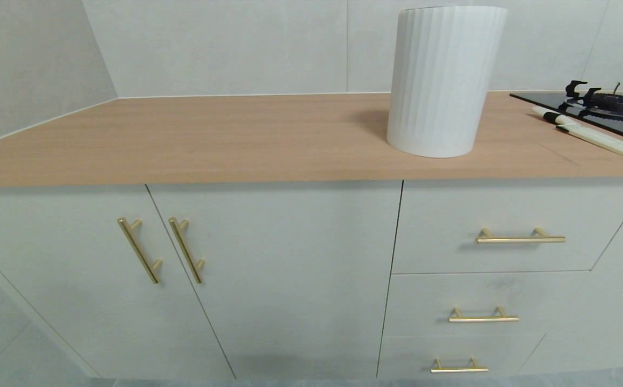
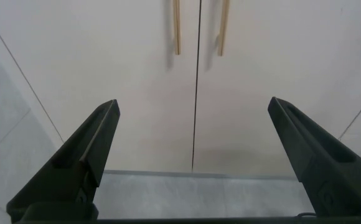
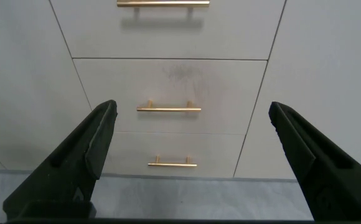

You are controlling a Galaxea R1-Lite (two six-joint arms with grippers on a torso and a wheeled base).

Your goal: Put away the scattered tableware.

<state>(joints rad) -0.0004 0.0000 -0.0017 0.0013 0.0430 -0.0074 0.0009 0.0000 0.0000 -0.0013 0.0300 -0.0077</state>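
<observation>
On the far right of the smooth wood-grain countertop [image 1: 209, 140], a slim white knife [image 1: 593, 135] lies flat just beside the glossy black hob [image 1: 601, 110]. Left of it stands a tall, ribbed white cylinder [image 1: 443, 80]. The knife's long axis runs far-left to near-right, tip toward the near right. Below, the left gripper [image 2: 193, 104] faces matte cabinet doors [image 2: 261, 93], and the right gripper [image 3: 193, 106] faces drawers [image 3: 168, 81] with brass bar handles [image 3: 168, 109]. Both claws are spread wide and hold nothing.
</observation>
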